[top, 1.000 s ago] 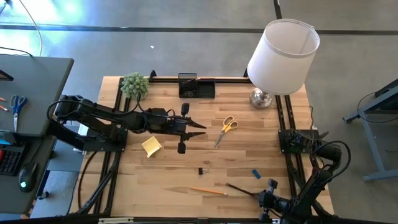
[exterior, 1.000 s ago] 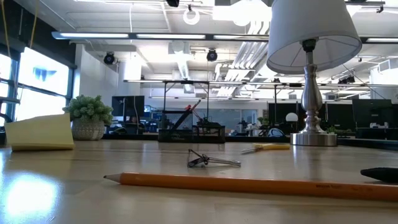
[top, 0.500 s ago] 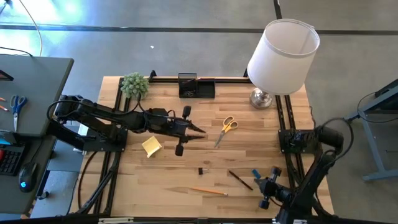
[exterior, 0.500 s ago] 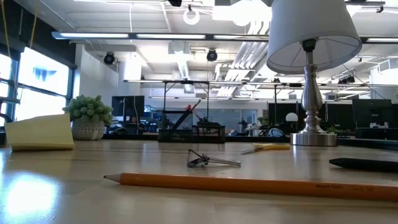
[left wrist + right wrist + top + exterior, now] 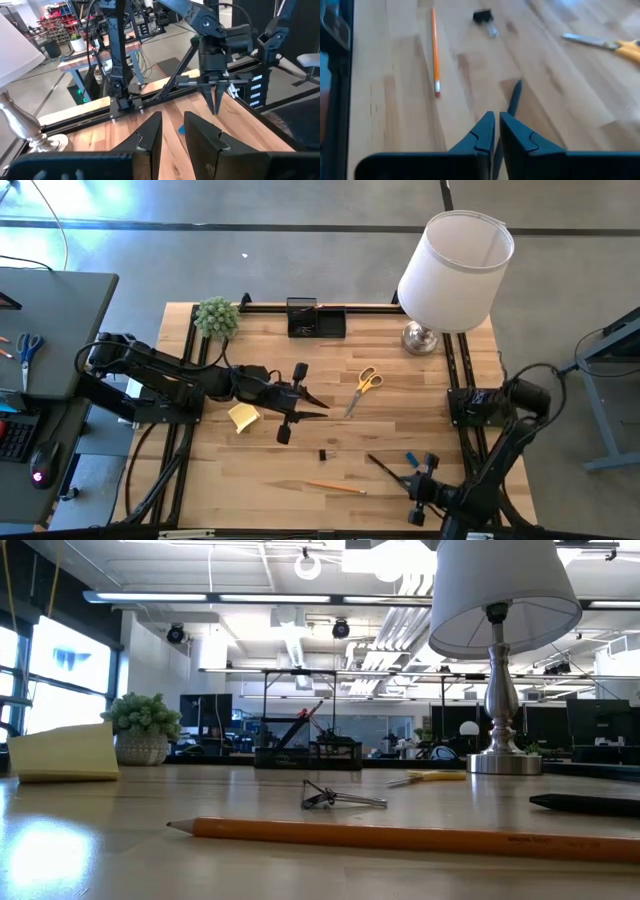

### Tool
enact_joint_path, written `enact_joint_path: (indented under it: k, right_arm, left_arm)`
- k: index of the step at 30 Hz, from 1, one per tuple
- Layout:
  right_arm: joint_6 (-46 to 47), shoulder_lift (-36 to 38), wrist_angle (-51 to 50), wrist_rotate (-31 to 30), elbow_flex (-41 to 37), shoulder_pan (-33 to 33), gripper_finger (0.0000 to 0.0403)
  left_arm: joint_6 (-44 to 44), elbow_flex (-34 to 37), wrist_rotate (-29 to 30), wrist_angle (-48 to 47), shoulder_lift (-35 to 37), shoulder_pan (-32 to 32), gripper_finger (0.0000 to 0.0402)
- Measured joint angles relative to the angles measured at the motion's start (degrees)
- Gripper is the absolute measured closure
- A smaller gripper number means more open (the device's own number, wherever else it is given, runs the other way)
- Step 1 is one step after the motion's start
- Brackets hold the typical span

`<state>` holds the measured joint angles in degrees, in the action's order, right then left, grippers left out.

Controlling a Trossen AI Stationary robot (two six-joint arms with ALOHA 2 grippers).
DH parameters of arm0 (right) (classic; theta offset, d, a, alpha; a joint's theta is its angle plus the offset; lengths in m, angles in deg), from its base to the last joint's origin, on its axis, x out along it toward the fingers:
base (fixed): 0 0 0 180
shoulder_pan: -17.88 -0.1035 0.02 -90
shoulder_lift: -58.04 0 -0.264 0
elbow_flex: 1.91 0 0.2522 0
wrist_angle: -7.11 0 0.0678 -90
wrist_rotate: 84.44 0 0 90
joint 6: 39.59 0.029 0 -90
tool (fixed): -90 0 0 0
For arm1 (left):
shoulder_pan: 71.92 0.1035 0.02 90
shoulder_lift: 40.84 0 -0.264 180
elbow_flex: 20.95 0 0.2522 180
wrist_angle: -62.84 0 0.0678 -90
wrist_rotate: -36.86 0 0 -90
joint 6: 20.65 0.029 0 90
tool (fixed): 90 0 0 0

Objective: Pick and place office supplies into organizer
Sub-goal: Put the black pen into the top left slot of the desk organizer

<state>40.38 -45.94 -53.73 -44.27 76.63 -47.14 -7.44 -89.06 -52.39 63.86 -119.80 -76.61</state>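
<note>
My right gripper [image 5: 407, 480] is near the table's near-right corner, shut on nothing, above a black pen [image 5: 385, 468] that lies on the table. My left gripper [image 5: 322, 408] hovers open over the table's middle, between the yellow sticky-note pad [image 5: 243, 416] and the yellow-handled scissors [image 5: 363, 387], touching nothing. An orange pencil [image 5: 335, 488], a small black clip [image 5: 324, 454] and a blue block [image 5: 411, 459] lie flat on the wood. The black organizer [image 5: 316, 318] stands at the far edge. In the low view the pencil [image 5: 400, 836] lies nearest, with the clip [image 5: 335, 798] behind it. My right gripper has its two closed fingers over the black pen's near-right end [image 5: 506, 116], not holding it. The fingers come from above, slanting down from the near-right. The pen reaches away from them toward the table's middle, and in the low view it [image 5: 585, 803] lies level at table height.
A white-shaded lamp [image 5: 455, 270] stands at the far right corner and a small green plant [image 5: 216, 316] at the far left. Black rails [image 5: 457, 370] run along the left and right sides. Bare wood lies between the scissors and the organizer.
My right gripper has moved from the near edge toward the far edge and a little left, shut but empty. The pen has moved away from the near edge. My left gripper has shifted slightly toward the near edge and turned a little, staying open.
</note>
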Motion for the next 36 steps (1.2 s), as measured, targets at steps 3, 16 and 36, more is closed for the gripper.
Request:
enact_joint_path:
  k: [3,16,36]
  right_arm:
    - [2.0,-3.0,-0.3,0.9,0.0,-0.9,0.0351]
    - [11.9,-11.9,-1.8,0.7,0.0,-3.3,0.0262]
    - [17.7,-16.0,-0.6,-1.2,0.0,-4.9,0.0358]
  left_arm:
    - [0.0,0.0,0.2,-0.5,0.0,0.0,0.0332]
    - [0.0,0.0,0.4,-0.4,0.0,0.2,0.0332]
    - [0.0,0.0,0.4,-0.4,0.0,0.2,0.0332]
